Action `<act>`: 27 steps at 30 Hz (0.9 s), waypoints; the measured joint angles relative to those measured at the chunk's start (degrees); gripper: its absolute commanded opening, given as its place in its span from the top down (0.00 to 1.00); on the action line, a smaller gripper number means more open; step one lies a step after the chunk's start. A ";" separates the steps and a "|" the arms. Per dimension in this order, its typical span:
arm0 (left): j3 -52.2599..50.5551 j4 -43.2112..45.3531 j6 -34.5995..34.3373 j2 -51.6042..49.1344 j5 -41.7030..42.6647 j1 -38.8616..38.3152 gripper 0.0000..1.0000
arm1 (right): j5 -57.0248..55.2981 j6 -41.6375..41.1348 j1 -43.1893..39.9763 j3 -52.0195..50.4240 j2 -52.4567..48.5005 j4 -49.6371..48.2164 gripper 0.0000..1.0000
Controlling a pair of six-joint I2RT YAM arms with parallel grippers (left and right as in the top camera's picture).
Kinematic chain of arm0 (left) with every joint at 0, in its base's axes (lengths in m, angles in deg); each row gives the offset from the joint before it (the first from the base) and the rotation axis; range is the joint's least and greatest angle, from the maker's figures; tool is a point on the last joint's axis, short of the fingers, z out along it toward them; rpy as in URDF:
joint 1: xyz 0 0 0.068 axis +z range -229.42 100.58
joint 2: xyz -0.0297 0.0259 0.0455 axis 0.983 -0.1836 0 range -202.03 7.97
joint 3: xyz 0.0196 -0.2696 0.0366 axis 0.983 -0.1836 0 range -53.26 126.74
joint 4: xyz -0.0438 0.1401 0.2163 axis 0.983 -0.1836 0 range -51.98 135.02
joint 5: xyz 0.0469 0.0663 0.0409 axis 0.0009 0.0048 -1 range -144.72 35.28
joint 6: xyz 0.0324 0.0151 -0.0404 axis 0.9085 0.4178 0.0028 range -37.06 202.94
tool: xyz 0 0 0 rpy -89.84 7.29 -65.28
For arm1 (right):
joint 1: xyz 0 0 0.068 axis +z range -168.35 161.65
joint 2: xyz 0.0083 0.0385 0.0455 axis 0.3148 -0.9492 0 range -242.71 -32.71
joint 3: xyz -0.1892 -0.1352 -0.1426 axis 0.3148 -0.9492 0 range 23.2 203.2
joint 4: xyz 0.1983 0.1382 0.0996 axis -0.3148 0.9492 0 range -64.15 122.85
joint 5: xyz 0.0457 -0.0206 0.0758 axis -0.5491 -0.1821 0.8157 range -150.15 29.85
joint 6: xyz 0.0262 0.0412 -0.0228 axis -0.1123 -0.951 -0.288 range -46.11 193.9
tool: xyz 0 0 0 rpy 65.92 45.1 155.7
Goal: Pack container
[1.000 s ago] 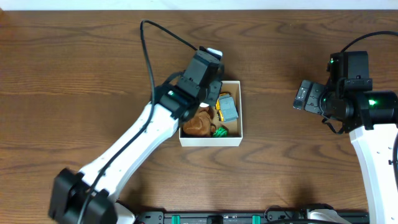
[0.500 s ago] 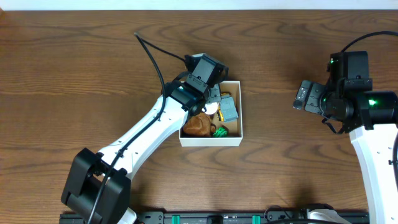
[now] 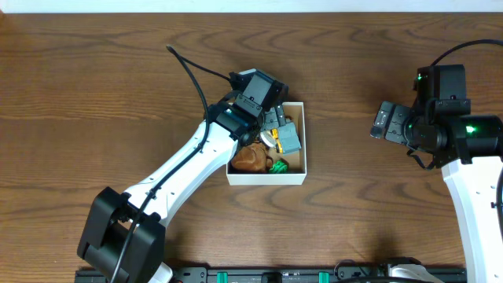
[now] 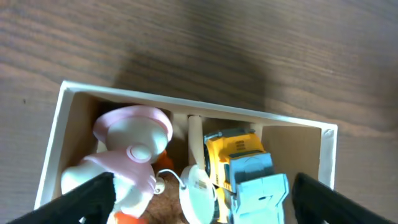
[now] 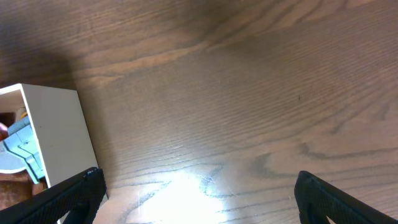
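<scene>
The container [image 3: 267,179] is a shallow white-walled box with a tan inside, standing mid-table. In the left wrist view its far wall [image 4: 186,107] runs across the frame. A pink-and-white toy [image 4: 134,146], a yellow and light-blue truck [image 4: 245,171], a white round disc [image 4: 199,190] and a brown plush [image 3: 250,158] lie inside. My left gripper [image 3: 271,122] hovers open over the box's far left part [image 4: 202,208], holding nothing. My right gripper [image 3: 389,122] hangs open over bare wood to the right [image 5: 205,199], with the box's corner [image 5: 59,134] at its left.
A green toy [image 3: 277,166] lies in the box's front corner. The left arm's black cable [image 3: 192,75] loops over the table behind the box. The wooden table [image 3: 94,118] stretches bare on both sides.
The left gripper was shut and now stands open over the box. Its wrist tilted and came down a little. The right arm has not moved.
</scene>
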 measured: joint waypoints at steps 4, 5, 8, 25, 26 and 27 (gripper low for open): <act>-0.02 -0.09 5.11 0.46 -1.25 0.00 0.02 | 0.00 0.00 0.00 -0.02 0.00 -0.50 0.01; -0.07 -0.46 6.67 1.01 -2.21 0.04 0.02 | 0.00 0.20 0.00 -0.02 0.00 -0.83 0.01; -0.20 -2.32 10.01 4.50 -6.60 0.74 0.02 | 0.00 1.62 0.02 -0.07 0.00 -2.16 0.01; -0.28 -3.85 15.93 16.63 -15.45 28.57 0.02 | -1.05 14.25 7.19 -0.28 -0.39 -23.67 0.01; -0.28 -3.43 17.11 16.63 -15.43 29.27 0.02 | -1.31 14.21 7.17 -0.28 -0.39 -24.94 0.01; -0.28 -3.21 18.32 16.63 -15.41 29.73 0.02 | -1.79 13.77 7.10 -0.28 -0.42 -25.57 0.01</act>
